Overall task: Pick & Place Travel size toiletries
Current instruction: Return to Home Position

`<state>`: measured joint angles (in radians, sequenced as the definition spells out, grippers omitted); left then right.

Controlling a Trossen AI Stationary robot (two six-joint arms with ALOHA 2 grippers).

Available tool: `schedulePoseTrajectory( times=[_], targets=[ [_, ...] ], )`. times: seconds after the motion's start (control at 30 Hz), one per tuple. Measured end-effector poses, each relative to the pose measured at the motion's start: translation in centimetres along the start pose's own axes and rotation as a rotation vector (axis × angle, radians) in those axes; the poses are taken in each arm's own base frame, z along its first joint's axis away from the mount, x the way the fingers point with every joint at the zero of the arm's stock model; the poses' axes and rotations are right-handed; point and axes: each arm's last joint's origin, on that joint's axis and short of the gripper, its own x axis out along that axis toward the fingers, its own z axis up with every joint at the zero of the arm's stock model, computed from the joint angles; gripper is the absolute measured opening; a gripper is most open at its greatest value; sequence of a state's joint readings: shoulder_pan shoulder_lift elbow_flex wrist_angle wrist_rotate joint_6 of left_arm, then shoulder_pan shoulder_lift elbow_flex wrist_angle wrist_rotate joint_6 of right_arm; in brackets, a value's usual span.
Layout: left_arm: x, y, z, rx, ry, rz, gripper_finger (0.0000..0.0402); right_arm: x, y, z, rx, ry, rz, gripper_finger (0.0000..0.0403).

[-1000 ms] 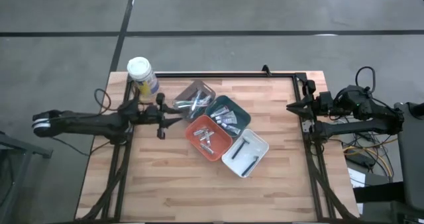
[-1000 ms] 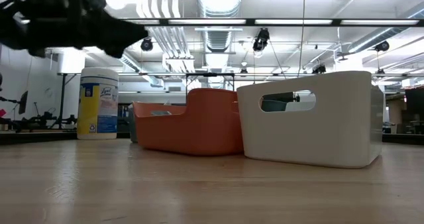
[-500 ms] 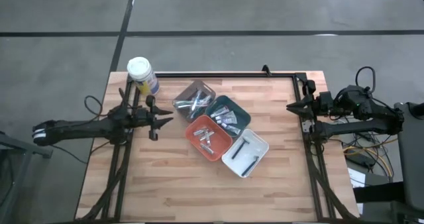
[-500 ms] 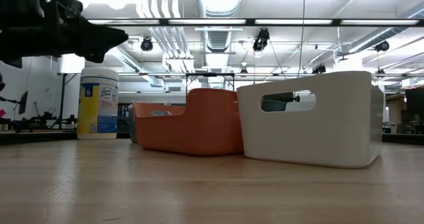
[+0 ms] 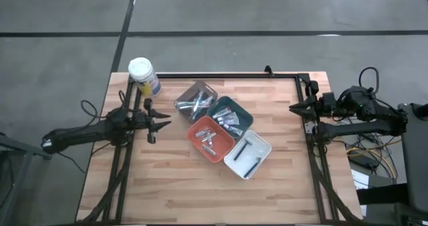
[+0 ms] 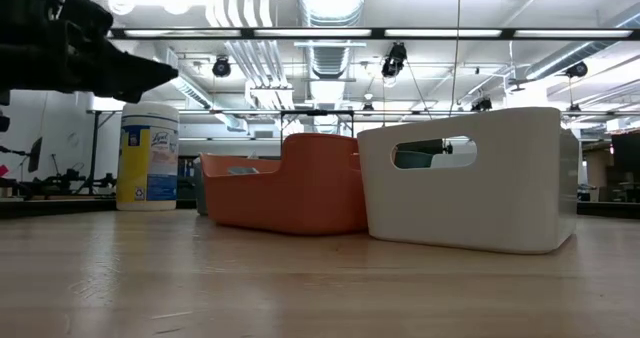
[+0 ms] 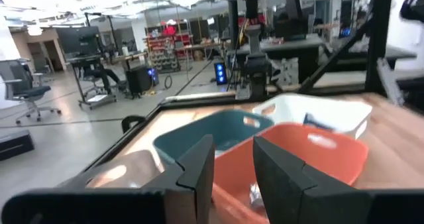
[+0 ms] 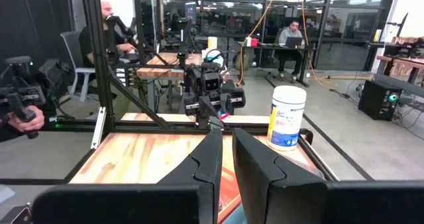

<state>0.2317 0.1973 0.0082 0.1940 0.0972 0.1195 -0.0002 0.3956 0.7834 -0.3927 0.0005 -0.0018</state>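
The toiletries lie sorted in four small trays mid-table: silver pieces in a clear tray (image 5: 196,99), small tubes in a teal tray (image 5: 229,116), thin sticks in an orange tray (image 5: 210,138), and slim dark long-handled pieces in a white tray (image 5: 247,154). My left gripper (image 5: 166,123) is open and empty. It hovers above the table, left of the trays, pointing at them (image 7: 233,151). My right gripper (image 5: 292,107) is shut and empty, and waits over the table's right edge (image 8: 227,141).
A white-lidded wipes canister (image 5: 142,75) stands at the table's far left corner, behind my left arm. A black frame rail (image 5: 221,75) runs along the far edge. Bare wood (image 5: 180,186) stretches along the near side. People sit in the room beyond (image 8: 289,35).
My left arm has drawn back from the trays toward the table's left edge, its gripper still pointing at them. The trays and their contents have stayed put.
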Motion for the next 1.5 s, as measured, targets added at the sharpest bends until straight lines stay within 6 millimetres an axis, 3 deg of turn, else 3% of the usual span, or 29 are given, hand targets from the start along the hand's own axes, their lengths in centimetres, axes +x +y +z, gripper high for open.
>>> schedulePoseTrajectory(
  times=[0.3,0.97,1.3,1.5],
  targets=[
    [-1.2,0.1,0.1,0.093,-0.033,0.063,0.0109,0.0,0.0,0.0,0.001,0.0,0.0,0.0034],
    [-1.0,0.1,-0.4,0.028,0.032,0.075,0.0111,0.0,0.0,0.0,0.0,0.0,0.0,0.0034],
    [-1.0,-0.4,-0.2,0.164,-0.017,-0.105,0.0112,0.0,0.0,0.0,0.0,0.0,0.0,0.0034],
    [-1.0,-0.3,-0.3,0.151,-0.003,-0.074,0.0112,0.0,0.0,0.0,0.001,0.0,0.0,0.0034]
  ],
)
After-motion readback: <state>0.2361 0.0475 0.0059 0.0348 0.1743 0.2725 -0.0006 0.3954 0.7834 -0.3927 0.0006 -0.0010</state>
